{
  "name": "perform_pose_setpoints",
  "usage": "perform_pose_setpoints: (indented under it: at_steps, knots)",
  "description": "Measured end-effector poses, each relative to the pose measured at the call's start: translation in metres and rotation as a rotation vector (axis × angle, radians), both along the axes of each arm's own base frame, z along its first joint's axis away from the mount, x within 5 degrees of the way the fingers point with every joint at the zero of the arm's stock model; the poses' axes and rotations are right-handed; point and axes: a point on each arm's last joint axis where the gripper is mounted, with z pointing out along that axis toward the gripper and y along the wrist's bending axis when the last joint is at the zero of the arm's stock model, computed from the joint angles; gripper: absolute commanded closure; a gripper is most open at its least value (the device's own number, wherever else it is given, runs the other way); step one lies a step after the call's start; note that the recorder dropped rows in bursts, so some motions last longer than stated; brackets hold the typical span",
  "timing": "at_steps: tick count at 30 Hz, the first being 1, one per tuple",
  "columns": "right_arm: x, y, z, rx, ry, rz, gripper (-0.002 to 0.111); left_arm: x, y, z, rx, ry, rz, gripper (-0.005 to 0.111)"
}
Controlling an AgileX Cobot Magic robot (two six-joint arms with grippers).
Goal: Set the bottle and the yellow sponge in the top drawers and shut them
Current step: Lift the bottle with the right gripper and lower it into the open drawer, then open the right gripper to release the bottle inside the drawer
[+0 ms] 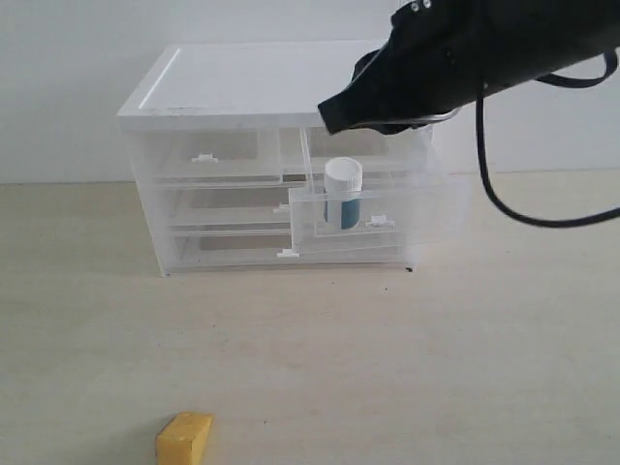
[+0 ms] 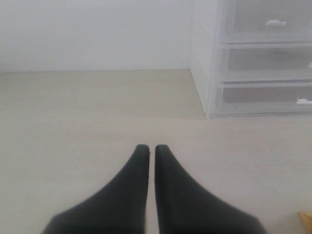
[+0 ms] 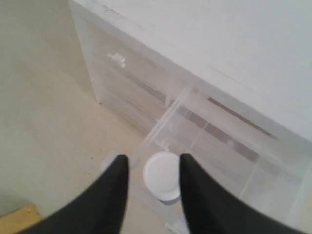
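hovering over the pulled-out right top drawer, the right gripper has the upright bottle straight below its released jaws, while the yellow sponge lies on the tabletop at 7 o'clock of that drawer, nearer the clenched, empty left gripper.

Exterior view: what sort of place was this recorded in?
Probably a staged robot test bench, not a home: a pale wooden tabletop against a blank white wall, a small white cabinet with translucent plastic drawers, and a black robot arm reaching over it.
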Motion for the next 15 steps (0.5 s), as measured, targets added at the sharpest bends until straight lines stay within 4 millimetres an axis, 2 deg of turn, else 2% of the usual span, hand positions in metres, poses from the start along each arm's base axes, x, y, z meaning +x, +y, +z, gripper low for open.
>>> perform_pose_setpoints:
  at_steps: [1,2,3,4,8,15]
  knots:
    - [0.004,-0.003,0.000,0.002,0.033,-0.007,0.035,0.000,0.000,0.000,0.000,0.000,0.000,0.103]
    - [0.008,-0.004,-0.002,-0.004,0.067,-0.005,0.031,0.000,0.000,0.000,0.000,0.000,0.000,0.103]
    - [0.012,-0.003,-0.006,-0.014,0.104,0.003,0.031,0.000,0.000,0.000,0.000,0.000,0.000,0.103]
    - [0.019,0.001,-0.019,-0.041,0.174,0.020,0.033,0.000,0.000,0.000,0.000,0.000,0.000,0.103]
    - [0.032,0.007,-0.040,-0.056,0.207,0.007,0.034,0.000,0.000,0.000,0.000,0.000,0.000,0.103]
    - [0.047,0.010,-0.049,-0.062,0.139,-0.030,0.034,0.000,0.000,0.000,0.000,0.000,0.000,0.103]
